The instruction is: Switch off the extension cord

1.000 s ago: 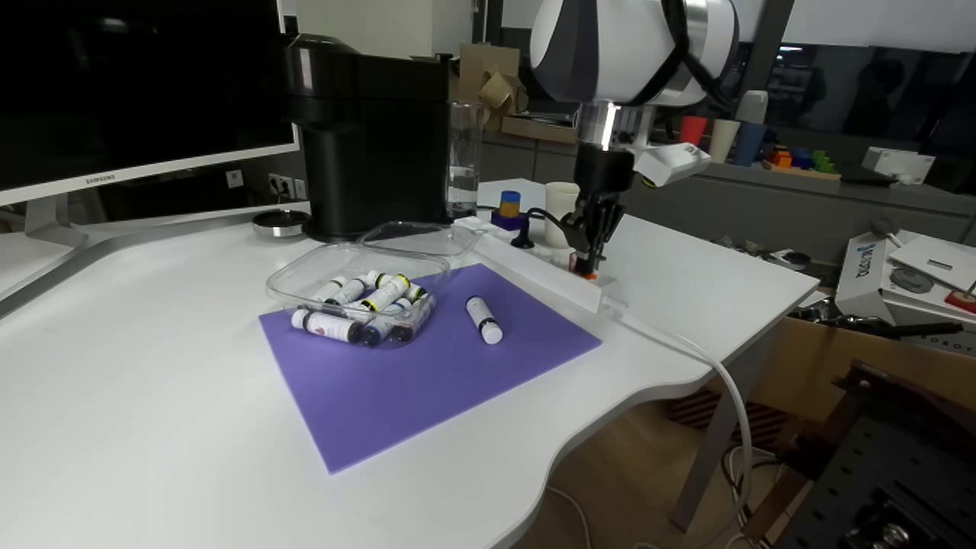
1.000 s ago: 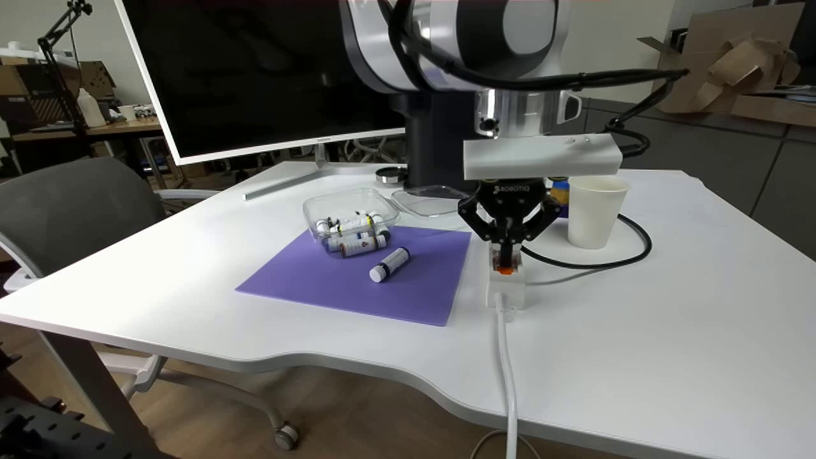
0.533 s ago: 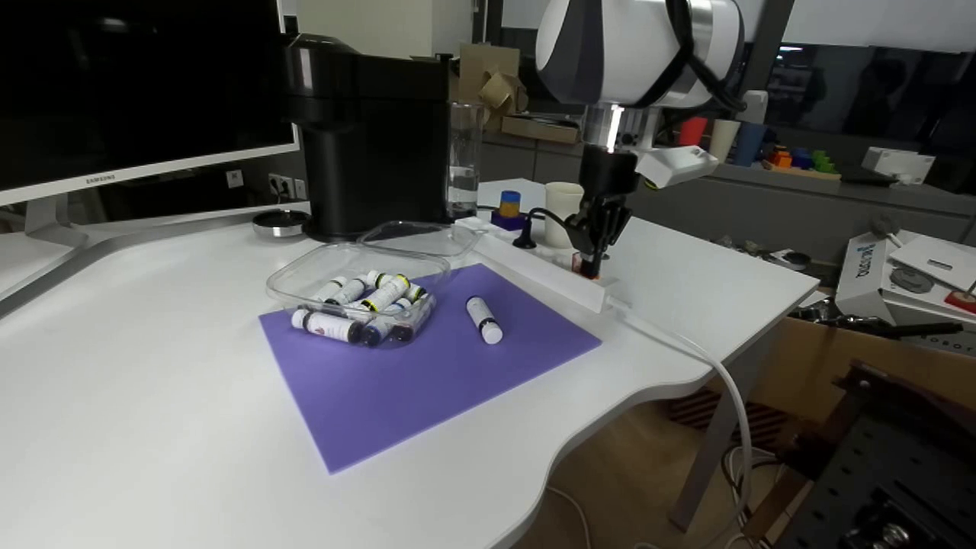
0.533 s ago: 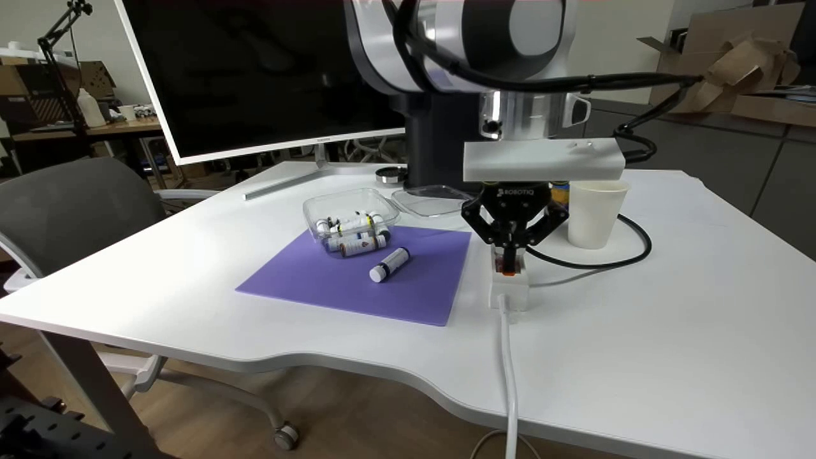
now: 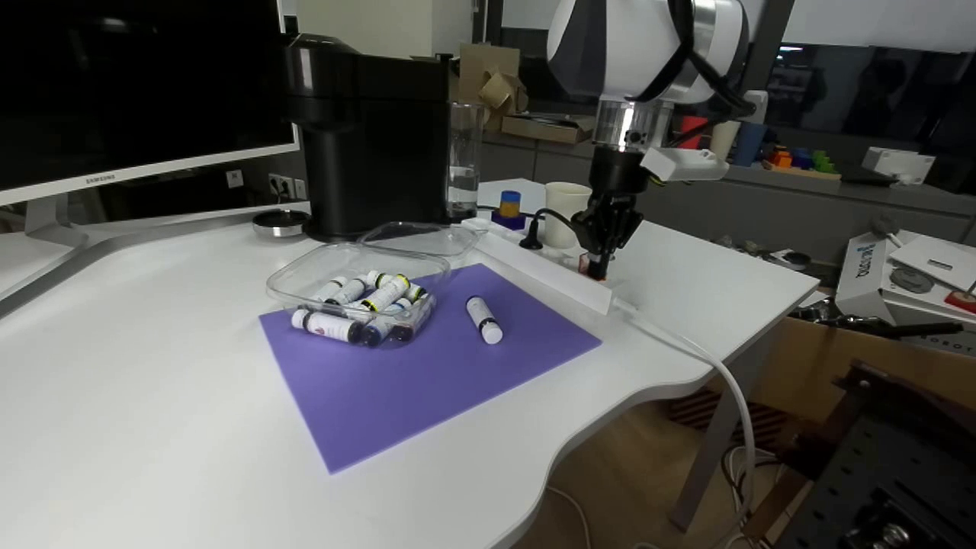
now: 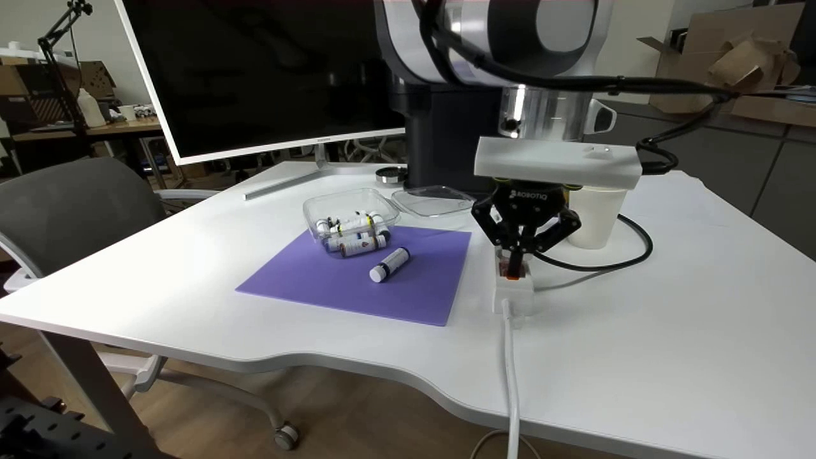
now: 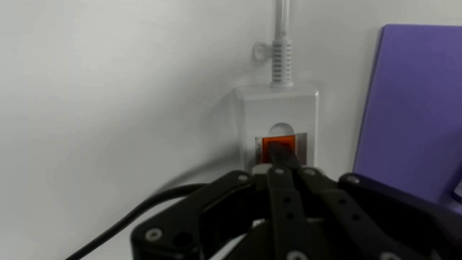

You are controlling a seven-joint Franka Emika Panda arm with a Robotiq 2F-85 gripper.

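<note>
The extension cord is a white power strip, seen in both exterior views [image 5: 545, 268] [image 6: 512, 299] and in the wrist view [image 7: 279, 108]. Its red-orange switch [image 7: 278, 139] also shows in an exterior view [image 6: 512, 276], partly covered by the fingers. A dark plug [image 5: 531, 235] sits in the strip. The white cable [image 6: 510, 370] runs from its end over the table's edge. My gripper [image 7: 281, 151] is shut and empty, pointing down, slightly tilted in an exterior view [image 6: 515, 266]. Its joined fingertips appear to touch the switch. Part of the switch is hidden behind the fingers.
A purple mat [image 6: 414, 293] lies beside the strip, with a white vial [image 6: 390, 264] and a clear box [image 6: 352, 204] of vials on it. A white cup [image 6: 594, 217] stands close to the gripper. A black cable [image 6: 637, 248] curves around the cup.
The arm and shut gripper have shifted to the right in both exterior views, and the gripper has tilted slightly. The strip and the near part of its white cable have moved a little with it.
</note>
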